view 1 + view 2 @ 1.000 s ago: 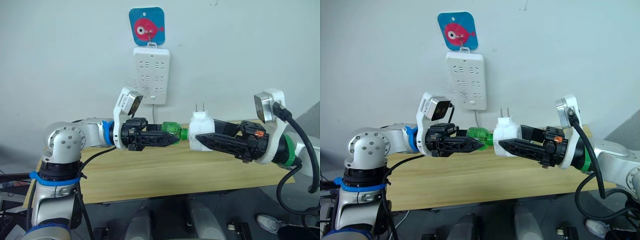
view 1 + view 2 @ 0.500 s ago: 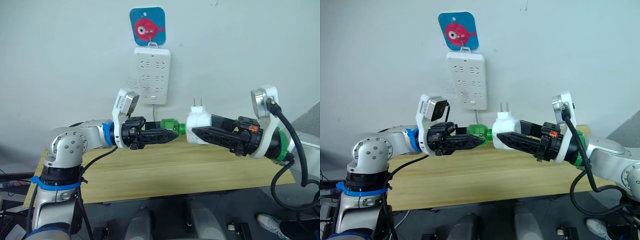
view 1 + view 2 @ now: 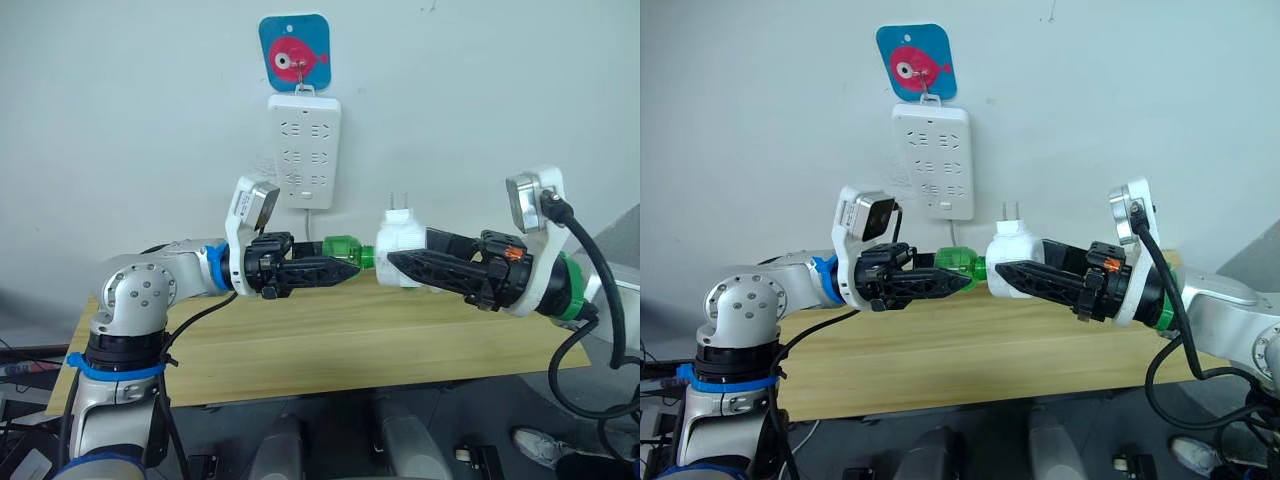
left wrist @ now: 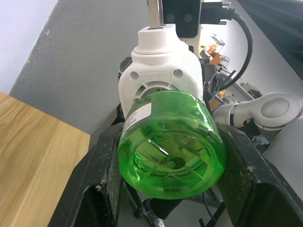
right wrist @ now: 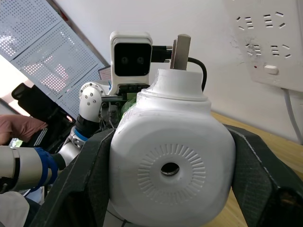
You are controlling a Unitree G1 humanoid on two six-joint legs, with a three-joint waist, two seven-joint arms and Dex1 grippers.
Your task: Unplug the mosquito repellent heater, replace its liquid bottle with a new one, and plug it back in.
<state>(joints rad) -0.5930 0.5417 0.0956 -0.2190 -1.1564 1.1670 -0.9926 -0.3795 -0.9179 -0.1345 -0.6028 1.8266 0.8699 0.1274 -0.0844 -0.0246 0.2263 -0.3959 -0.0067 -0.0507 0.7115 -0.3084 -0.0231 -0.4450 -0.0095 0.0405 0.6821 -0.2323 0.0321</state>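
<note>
Right now I have both arms up above the wooden table (image 3: 300, 345), in front of the white power strip (image 3: 303, 150) on the wall. My right gripper (image 3: 400, 266) is squeezed tight around the mosquito repellent heater (image 3: 398, 240), with its two metal prongs pointing up. My left gripper (image 3: 345, 271) is squeezed around the green bottle (image 3: 342, 250). The bottle's neck is touching the heater's socket, or is just inside it; I cannot tell how deep.

I think the step is joining or parting the bottle and heater. To do it well, I should keep the heater very still and turn only the bottle. I should keep them both in one straight line, so the thread does not jam.

I cannot tell how much liquid is inside the see-through green bottle. I should not tip it more.
</note>
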